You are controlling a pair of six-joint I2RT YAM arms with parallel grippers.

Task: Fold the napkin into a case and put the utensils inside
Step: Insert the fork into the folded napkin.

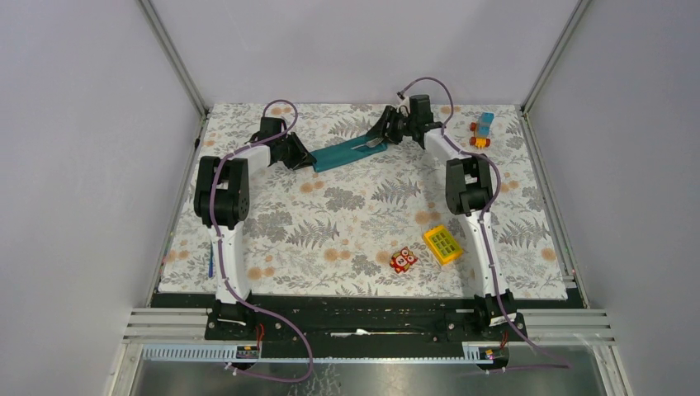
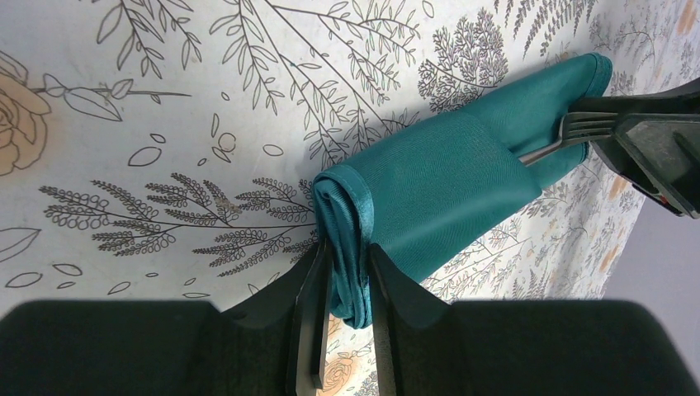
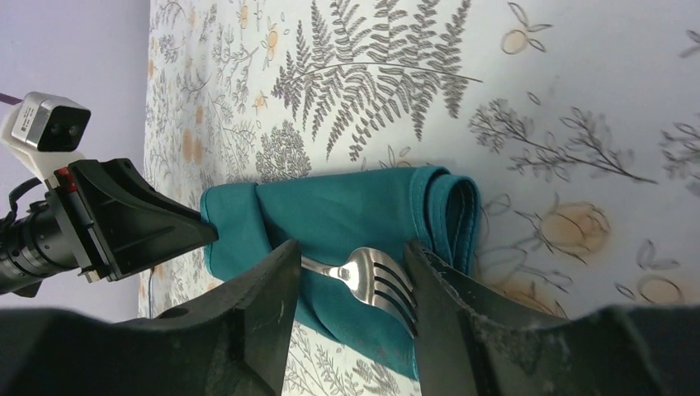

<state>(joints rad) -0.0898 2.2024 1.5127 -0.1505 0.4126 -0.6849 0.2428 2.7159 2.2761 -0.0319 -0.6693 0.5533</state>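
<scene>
The teal napkin is folded into a narrow case [image 1: 342,153] lying at the back middle of the table. My left gripper [image 1: 307,158] is shut on the case's rolled left end [image 2: 351,239]. A silver fork [image 3: 371,276] has its handle tucked into the case's pocket [image 2: 446,173], with its tines sticking out at the right end [image 2: 578,128]. My right gripper [image 3: 351,272] is open, its fingers on either side of the fork's head just above the cloth. No spoon with a pink-red bowl is in view.
A red owl toy [image 1: 403,260] and a yellow gridded block [image 1: 442,244] lie at the front right, near the right arm. A small blue and orange toy [image 1: 483,129] sits at the back right. A thin blue object [image 1: 210,264] lies at the mat's left edge.
</scene>
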